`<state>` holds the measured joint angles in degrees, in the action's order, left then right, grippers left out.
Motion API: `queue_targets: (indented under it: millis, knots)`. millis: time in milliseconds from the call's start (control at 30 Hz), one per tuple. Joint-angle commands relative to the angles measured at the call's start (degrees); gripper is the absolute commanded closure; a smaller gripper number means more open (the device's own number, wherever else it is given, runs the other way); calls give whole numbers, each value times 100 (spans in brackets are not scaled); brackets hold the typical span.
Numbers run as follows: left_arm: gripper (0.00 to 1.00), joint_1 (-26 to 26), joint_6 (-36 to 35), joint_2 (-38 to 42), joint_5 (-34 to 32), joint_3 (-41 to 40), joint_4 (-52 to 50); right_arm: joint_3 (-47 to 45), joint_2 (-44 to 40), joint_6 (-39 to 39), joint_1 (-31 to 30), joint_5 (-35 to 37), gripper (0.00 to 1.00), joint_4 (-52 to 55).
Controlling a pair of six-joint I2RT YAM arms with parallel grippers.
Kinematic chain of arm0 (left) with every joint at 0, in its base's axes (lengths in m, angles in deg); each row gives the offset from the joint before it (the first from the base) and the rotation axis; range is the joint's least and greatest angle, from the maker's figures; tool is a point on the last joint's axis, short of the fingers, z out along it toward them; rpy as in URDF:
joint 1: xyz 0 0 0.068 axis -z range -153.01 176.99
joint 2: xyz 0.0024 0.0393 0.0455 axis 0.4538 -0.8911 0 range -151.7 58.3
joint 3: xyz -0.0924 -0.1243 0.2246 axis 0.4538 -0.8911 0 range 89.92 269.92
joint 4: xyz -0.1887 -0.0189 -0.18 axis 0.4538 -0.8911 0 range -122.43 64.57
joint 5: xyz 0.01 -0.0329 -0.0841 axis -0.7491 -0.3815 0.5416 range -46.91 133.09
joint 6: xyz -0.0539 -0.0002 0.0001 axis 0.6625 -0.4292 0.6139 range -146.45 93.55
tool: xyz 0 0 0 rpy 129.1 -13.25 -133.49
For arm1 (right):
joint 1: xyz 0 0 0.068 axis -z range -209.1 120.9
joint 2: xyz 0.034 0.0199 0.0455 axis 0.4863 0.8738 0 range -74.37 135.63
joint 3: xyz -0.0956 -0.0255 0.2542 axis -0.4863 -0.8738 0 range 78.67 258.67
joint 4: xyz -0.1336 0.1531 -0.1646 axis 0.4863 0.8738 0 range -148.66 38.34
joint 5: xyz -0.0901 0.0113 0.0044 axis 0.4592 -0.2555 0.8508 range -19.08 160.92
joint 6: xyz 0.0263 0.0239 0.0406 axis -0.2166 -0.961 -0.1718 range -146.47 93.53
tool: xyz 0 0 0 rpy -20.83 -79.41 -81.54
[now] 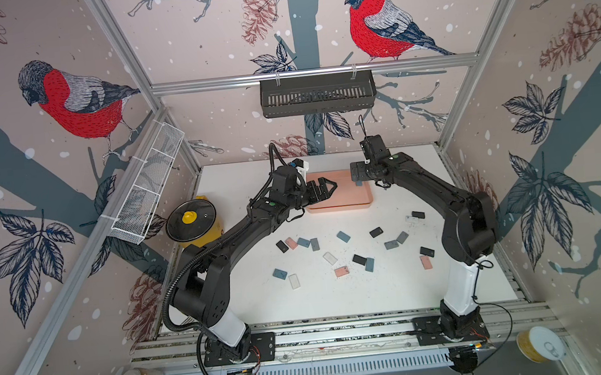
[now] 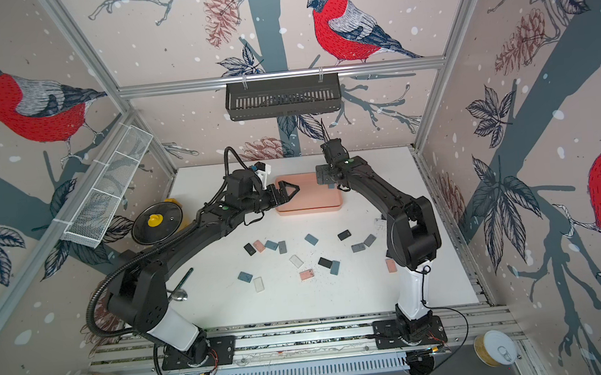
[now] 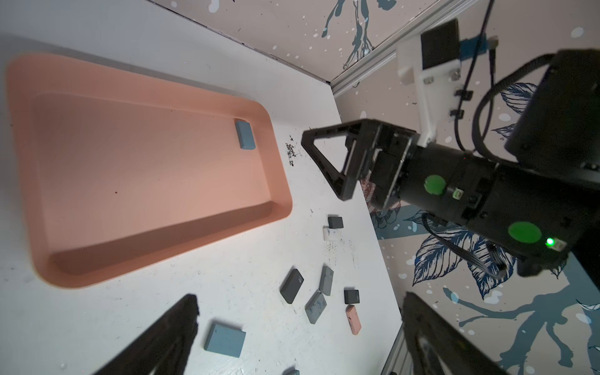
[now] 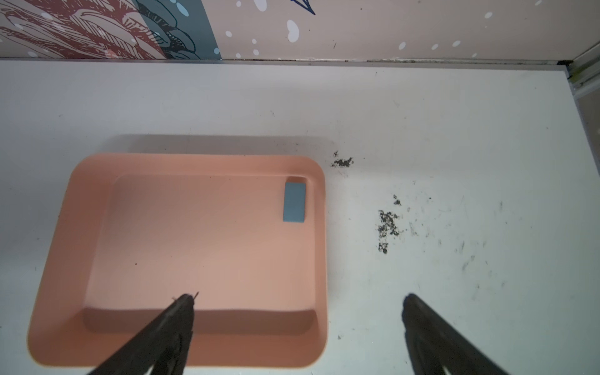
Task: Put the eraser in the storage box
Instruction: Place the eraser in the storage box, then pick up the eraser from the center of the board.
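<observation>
**Blue eraser lies in the box, both pincers wide and empty**

On the flat white table (image 1: 393, 291) the shallow salmon-pink plastic storage box (image 4: 201, 164) sits toward the back wall, its long side running across the robot's front. The right pincer (image 4: 298, 297) hangs over the box's right-hand rim with its jaws spread wide and nothing between them. The left pincer (image 1: 325, 188) hovers over the box's left part, equally wide and empty.

The small slate-blue rectangular rubber eraser (image 4: 294, 202) rests flat on the box floor in the far right corner, just beside the short right wall. Its long axis runs parallel to that wall, pointing at the back wall. It lies ahead of the right pincer, toward the back, and touches neither pincer; this one looks delivered.

Any further pick turns on the opposite direction. The loose erasers (image 1: 343, 236) in black, grey, blue, pink and white lie scattered well apart from the box, back toward the arm bases. A black eraser (image 1: 418, 215) touching a pink one sits nearest the right arm, while the row of four (image 1: 298, 243) lies closer to the left arm
</observation>
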<state>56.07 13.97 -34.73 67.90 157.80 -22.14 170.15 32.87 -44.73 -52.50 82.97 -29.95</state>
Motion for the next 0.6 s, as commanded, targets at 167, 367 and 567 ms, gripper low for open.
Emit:
queue_targets:
  millis: [167, 367, 567]
  knots:
    - [3, 78, -250, 466, -2176, -39, -1094, -1550, -1161, 88, -152, -30, 1, -612]
    - [3, -89, -45, 1075, -3029, -777, -2212, -2370, -1606, 230, -639, -60, 1, -942]
    - [3, -338, 255, 1681, -3108, -1853, -2479, -2713, -1498, 297, -1419, -9, 1, -1274]
